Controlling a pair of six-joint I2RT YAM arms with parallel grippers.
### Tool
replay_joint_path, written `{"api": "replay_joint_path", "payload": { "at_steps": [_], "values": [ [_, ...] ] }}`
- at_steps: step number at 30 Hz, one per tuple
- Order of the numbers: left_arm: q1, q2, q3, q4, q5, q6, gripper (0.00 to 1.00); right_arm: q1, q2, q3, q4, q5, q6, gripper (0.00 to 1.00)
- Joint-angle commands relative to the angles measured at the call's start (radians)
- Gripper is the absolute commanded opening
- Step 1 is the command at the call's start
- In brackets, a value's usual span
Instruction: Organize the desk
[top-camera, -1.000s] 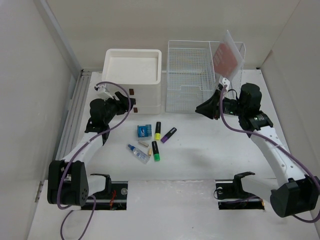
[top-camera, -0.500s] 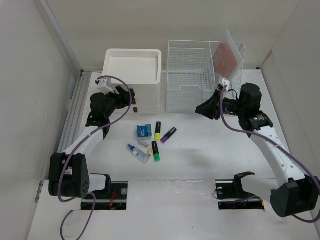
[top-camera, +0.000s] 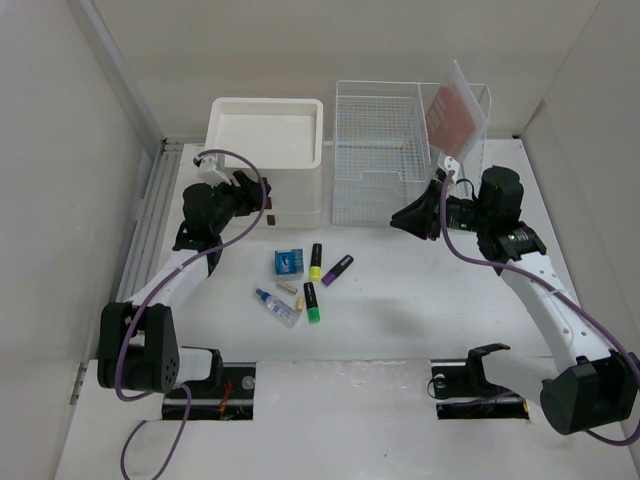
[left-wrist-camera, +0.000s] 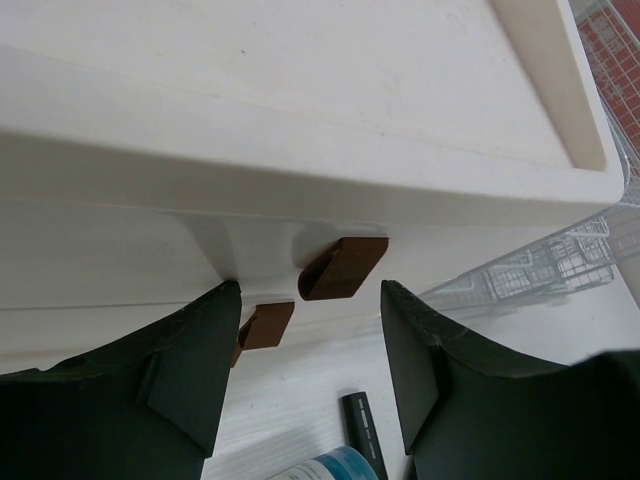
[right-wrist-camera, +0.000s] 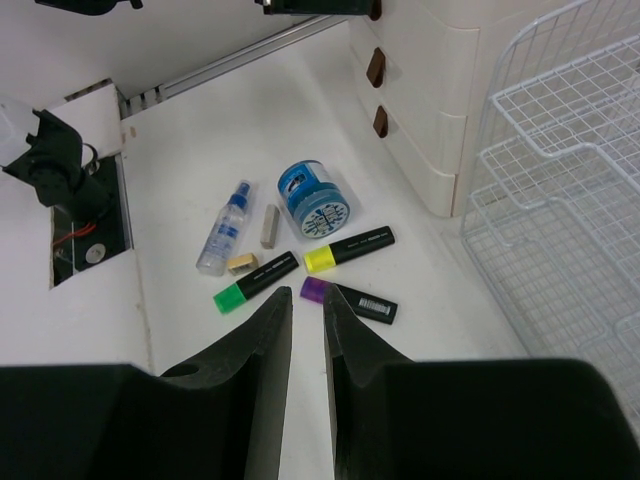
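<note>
Directly ahead of the left jaws, centred in the gap between them, stands the upper brown handle (left-wrist-camera: 343, 268) of the cream drawer box (left-wrist-camera: 300, 150); the lower handle (left-wrist-camera: 265, 325) sits below it and off to one side. The upper handle's long axis runs up and down at a slant, between the fingers, so a closing stroke would probably meet its two long sides rather than its short ends. Left jaws stand about half open, wider than the handle, touch neither it nor the box, and hold nothing. Left arm (top-camera: 190, 265) is much the nearer to the box; right arm (top-camera: 540, 290) is well apart from it, beside the white wire rack (top-camera: 375, 130). Right jaws are parted by only a narrow slit; nothing lies in it and they touch nothing. The bench (top-camera: 400, 310) lies beneath both pairs of jaws. The loose items on it, namely blue round tin (right-wrist-camera: 313, 212), spray bottle (right-wrist-camera: 224, 228), yellow highlighter (right-wrist-camera: 349, 247), green highlighter (right-wrist-camera: 256, 282) and purple highlighter (right-wrist-camera: 348, 298), lie ahead of and below the right jaws, and below and behind the left jaws. Judged from this layout, the step in hand is opening the top drawer: a short advance, a pinch on the handle, then a straight pull back.
</note>
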Motion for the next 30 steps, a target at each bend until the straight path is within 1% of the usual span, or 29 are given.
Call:
{"api": "replay_joint_path", "payload": {
  "at_steps": [1, 5, 11, 15, 21, 30],
  "values": [
    [-0.032, 0.012, 0.077, 0.033, -0.026, 0.026, 0.54, -0.006, -0.001, 0.007, 0.034, -0.032, -0.016, 0.25],
    [-0.052, 0.024, 0.087, 0.024, -0.049, 0.035, 0.53, -0.006, -0.001, 0.007, 0.034, -0.032, -0.016, 0.25],
    [-0.052, 0.024, 0.096, 0.005, -0.073, 0.044, 0.52, -0.006, -0.001, 0.007, 0.034, -0.032, -0.016, 0.25],
    [-0.052, 0.015, 0.096, -0.015, -0.119, 0.053, 0.48, -0.006, -0.001, 0.007, 0.034, -0.032, -0.016, 0.25],
    [-0.052, 0.015, 0.107, -0.024, -0.130, 0.062, 0.44, -0.006, -0.001, 0.007, 0.034, -0.032, -0.016, 0.25],
    [-0.061, 0.006, 0.137, -0.035, -0.139, 0.081, 0.44, -0.006, -0.001, 0.007, 0.034, -0.032, -0.016, 0.25]
  ]
}}
